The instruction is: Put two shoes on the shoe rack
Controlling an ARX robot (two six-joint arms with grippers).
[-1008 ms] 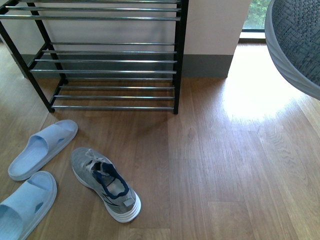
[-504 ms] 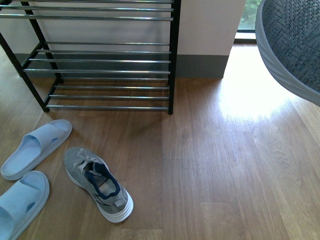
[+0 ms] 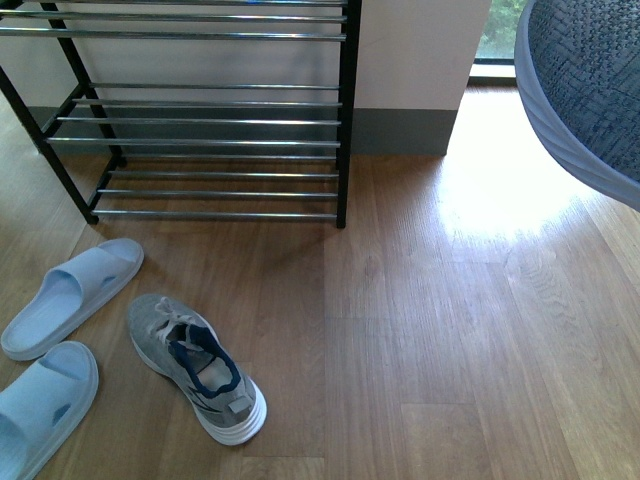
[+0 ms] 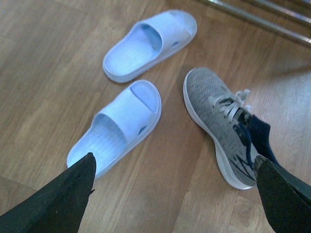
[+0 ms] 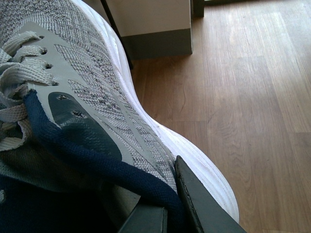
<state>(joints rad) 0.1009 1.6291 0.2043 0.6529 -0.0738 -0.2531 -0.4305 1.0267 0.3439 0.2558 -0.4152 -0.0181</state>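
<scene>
Reach step: with right gripper (image 5: 163, 213) clamped on sneaker (image 3: 590, 80) at upper right and left gripper (image 4: 172, 194) wide near floor sneaker (image 4: 218, 121), bring left gripper down to grasp floor sneaker

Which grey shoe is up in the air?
The raised sneaker in the right gripper, top right in the front view. The other sneaker lies on the floor by the slippers.

Knit, moulded plastic, chrome and wood.
The grey sneaker (image 3: 195, 365) on the floor and the held sneaker (image 5: 92, 92) are coarse matt knit with woven laces and smooth white soles. The pale blue slippers (image 3: 70, 295) look smooth and matt. The shoe rack (image 3: 200, 121) has shiny chrome rods in a black frame. The wood floor (image 3: 450, 340) has a satin finish.
</scene>
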